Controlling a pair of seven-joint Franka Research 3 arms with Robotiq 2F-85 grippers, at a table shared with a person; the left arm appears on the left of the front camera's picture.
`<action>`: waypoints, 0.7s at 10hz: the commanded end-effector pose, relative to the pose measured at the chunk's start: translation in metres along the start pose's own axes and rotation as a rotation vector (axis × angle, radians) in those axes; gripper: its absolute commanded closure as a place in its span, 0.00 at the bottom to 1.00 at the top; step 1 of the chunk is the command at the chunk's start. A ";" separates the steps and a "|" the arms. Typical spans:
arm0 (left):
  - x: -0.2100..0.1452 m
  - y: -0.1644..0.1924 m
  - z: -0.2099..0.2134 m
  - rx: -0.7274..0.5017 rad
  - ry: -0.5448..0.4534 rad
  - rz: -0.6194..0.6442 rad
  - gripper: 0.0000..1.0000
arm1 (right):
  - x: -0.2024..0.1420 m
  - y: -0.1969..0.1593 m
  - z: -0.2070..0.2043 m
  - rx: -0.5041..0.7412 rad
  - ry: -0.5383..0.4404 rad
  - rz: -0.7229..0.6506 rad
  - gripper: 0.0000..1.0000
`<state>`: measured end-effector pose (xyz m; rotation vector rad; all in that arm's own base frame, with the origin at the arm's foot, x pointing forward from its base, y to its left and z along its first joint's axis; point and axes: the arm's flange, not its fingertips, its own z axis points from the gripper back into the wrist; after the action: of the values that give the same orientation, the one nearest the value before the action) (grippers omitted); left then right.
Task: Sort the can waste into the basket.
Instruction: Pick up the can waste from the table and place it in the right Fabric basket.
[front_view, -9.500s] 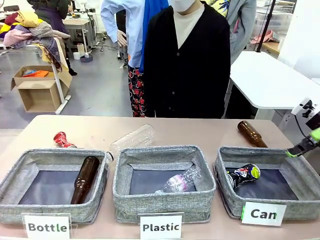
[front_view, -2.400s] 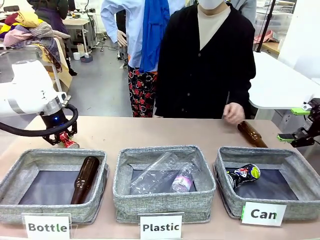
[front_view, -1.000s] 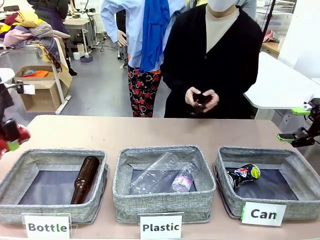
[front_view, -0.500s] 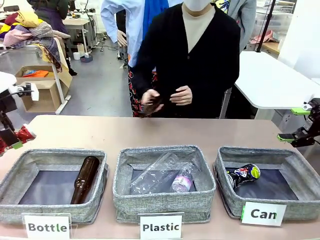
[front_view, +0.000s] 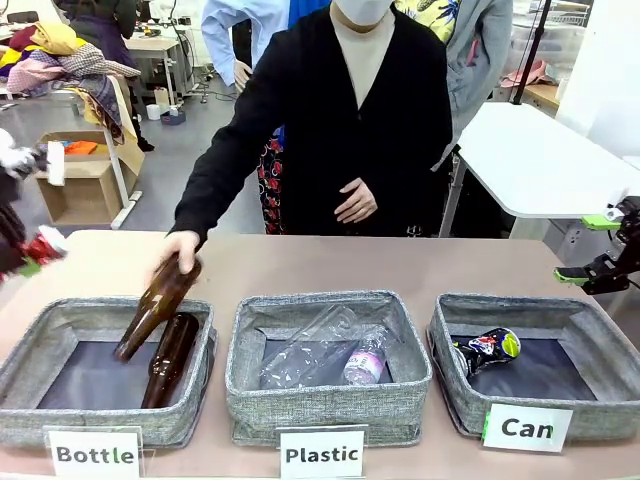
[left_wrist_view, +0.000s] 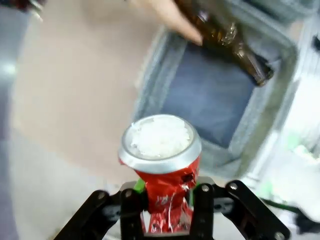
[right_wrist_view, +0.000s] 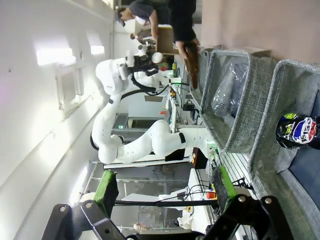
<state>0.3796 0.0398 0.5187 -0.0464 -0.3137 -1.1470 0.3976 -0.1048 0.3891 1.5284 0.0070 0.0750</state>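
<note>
Cans first: the black printed can (front_view: 487, 349) already lies in the "Can" basket (front_view: 530, 398), one down. The red crushed can (left_wrist_view: 161, 165) is pinched tight in the left gripper (left_wrist_view: 162, 197), up at the table's far left edge, well apart from that basket, so a long carry remains. The right gripper (right_wrist_view: 165, 192) hangs wide, empty, near the basket. The person's hand (front_view: 178, 248) lowers a brown bottle (front_view: 158, 306) into the "Bottle" basket (front_view: 60, 425).

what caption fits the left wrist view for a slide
Left hand shut on the crushed red can, above the table beside the Bottle basket.
</note>
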 end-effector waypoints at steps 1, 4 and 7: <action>-0.106 -0.001 0.072 0.004 -0.221 -0.190 0.76 | 0.000 0.002 0.002 0.002 0.011 0.012 0.00; -0.205 -0.033 0.111 0.079 -0.460 -0.180 0.76 | 0.000 0.002 0.002 0.002 0.011 0.012 0.00; -0.231 -0.048 0.100 0.074 -0.501 -0.139 0.76 | 0.000 0.002 0.002 0.002 0.011 0.012 0.00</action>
<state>0.2168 0.2524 0.5499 -0.2394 -0.8223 -1.2410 0.3976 -0.1049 0.3890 1.5289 0.0074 0.0747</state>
